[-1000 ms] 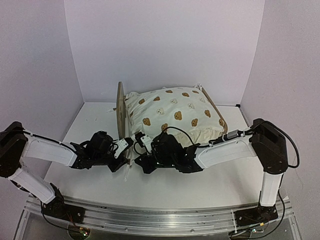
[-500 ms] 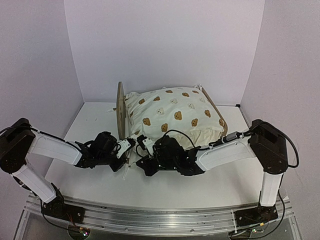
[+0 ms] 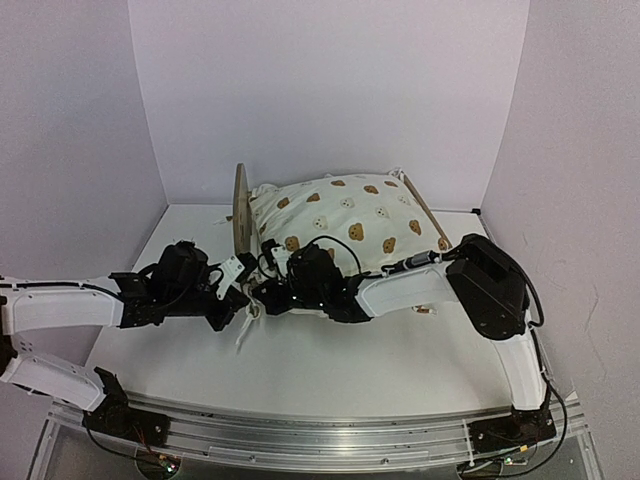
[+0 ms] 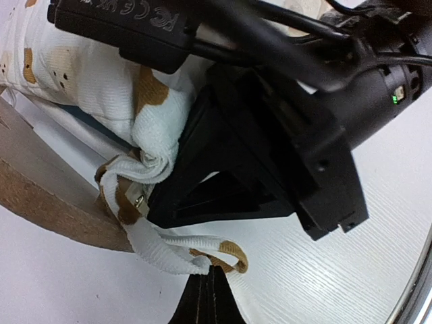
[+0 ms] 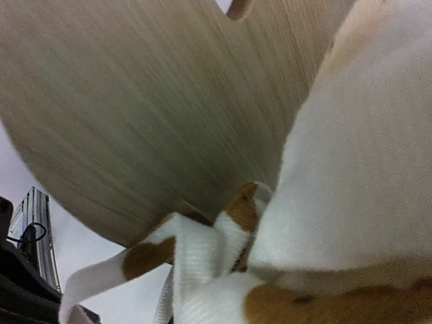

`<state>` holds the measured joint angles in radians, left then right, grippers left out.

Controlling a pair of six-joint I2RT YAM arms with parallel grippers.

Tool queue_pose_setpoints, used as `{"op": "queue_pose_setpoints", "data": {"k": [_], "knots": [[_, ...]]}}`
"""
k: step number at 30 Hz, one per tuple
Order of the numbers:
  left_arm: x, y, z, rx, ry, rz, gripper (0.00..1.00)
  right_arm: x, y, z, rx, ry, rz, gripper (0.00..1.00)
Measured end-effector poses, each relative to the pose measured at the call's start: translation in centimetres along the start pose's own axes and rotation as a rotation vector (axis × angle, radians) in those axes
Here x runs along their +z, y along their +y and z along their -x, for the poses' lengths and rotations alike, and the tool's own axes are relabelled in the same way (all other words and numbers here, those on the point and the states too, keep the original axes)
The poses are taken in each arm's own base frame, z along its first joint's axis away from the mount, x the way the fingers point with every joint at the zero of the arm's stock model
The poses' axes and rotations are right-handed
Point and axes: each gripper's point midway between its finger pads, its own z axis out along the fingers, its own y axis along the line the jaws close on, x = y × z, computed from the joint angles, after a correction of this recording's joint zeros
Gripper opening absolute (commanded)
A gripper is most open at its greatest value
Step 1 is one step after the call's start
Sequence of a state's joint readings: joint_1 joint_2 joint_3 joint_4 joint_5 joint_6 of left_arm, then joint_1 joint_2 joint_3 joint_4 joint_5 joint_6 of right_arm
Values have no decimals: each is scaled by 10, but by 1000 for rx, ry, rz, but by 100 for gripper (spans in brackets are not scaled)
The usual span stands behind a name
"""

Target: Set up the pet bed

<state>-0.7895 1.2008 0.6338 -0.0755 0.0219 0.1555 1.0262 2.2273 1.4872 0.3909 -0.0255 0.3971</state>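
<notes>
Small light-wood pet bed frame (image 3: pixel 426 209) stands at back centre of the white surface (image 3: pixel 330 375), close before the rear wall. Cream bear-print duvet (image 3: pixel 350 225) is heaped on it, right of the upright rounded left end board (image 3: pixel 241 215). Both arms reach to the bed's near-left corner, with the left pincer (image 3: pixel 243 293) just left of the right pincer (image 3: pixel 266 290). Cream bear-print tie string (image 4: pixel 177 251) trails from the duvet corner, in front of that board, its end between the left pincer's tips.
</notes>
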Motion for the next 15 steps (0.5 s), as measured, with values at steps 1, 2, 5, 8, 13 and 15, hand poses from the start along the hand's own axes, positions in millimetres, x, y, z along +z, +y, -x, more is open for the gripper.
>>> {"op": "queue_pose_setpoints", "data": {"k": [1, 2, 5, 8, 13, 15], "knots": [[0, -1, -2, 0, 8, -7, 0, 3, -2, -2, 5, 5, 0, 0], [0, -2, -4, -1, 17, -13, 0, 5, -4, -4, 8, 10, 0, 0], [-2, -6, -9, 0, 32, -30, 0, 6, -1, -4, 11, 14, 16, 0], [-5, -9, -9, 13, 28, -48, 0, 9, 3, -3, 15, 17, 41, 0], [-11, -19, -6, 75, 3, -109, 0, 11, 15, -4, 28, 22, 141, 0], [-14, -25, -5, 112, -10, -141, 1, 12, 23, -5, 39, 23, 195, 0]]}}
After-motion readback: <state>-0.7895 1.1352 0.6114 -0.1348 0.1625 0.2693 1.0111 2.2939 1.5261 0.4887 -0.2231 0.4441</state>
